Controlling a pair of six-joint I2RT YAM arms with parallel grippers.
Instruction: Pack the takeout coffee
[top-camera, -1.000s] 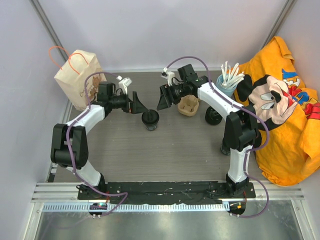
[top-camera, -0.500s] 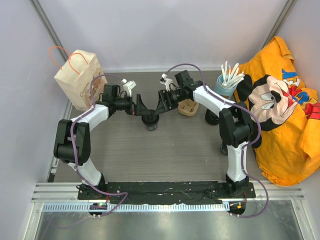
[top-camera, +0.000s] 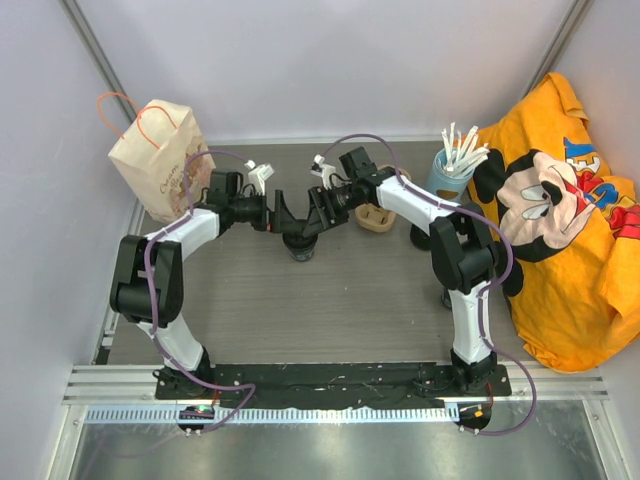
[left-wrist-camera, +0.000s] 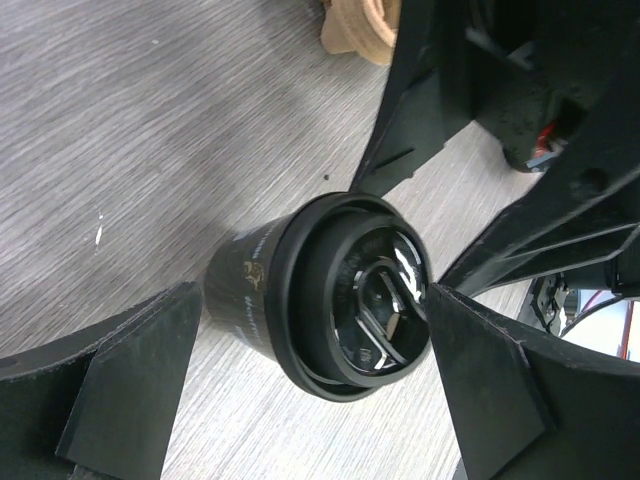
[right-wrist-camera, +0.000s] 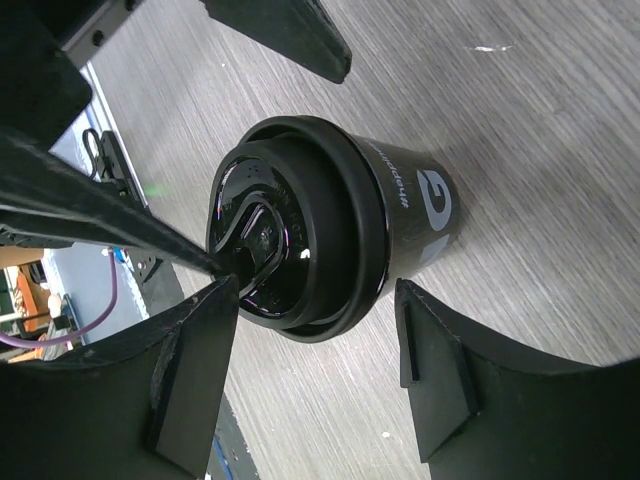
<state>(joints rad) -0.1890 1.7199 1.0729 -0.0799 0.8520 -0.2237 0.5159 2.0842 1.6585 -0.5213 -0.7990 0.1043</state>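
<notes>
At the far left a brown paper bag (top-camera: 155, 150) with orange handles stands by the wall on the grey wood-grain table (top-camera: 330, 310). The left arm reaches from there toward the middle of the table. Its gripper, the left gripper (top-camera: 284, 219), is spread wide. In its wrist view the two black fingers (left-wrist-camera: 130, 390) stand on either side of the takeout coffee (left-wrist-camera: 330, 300), with a gap on the left side. On the right side contact cannot be told.

The takeout coffee (top-camera: 300, 245) is a black paper cup with a black sip lid. It stands upright on the table, in the far half and a little left of centre, between the two grippers. White lettering shows on its wall in the right wrist view.

The right gripper (top-camera: 318, 214) comes in from the right with its jaws apart. Its fingers (right-wrist-camera: 190, 380) straddle the lid of the cup, close to the rim. Whether they touch it cannot be told.

Just right of the grippers sits the cardboard carrier (top-camera: 378, 216), apart from the cup. Farther right another black cup (top-camera: 425, 238) stands partly hidden behind the right arm. Beyond it is a blue cup of white stirrers (top-camera: 452, 160). An orange Mickey Mouse shirt (top-camera: 570, 230) lies heaped at the right edge.
</notes>
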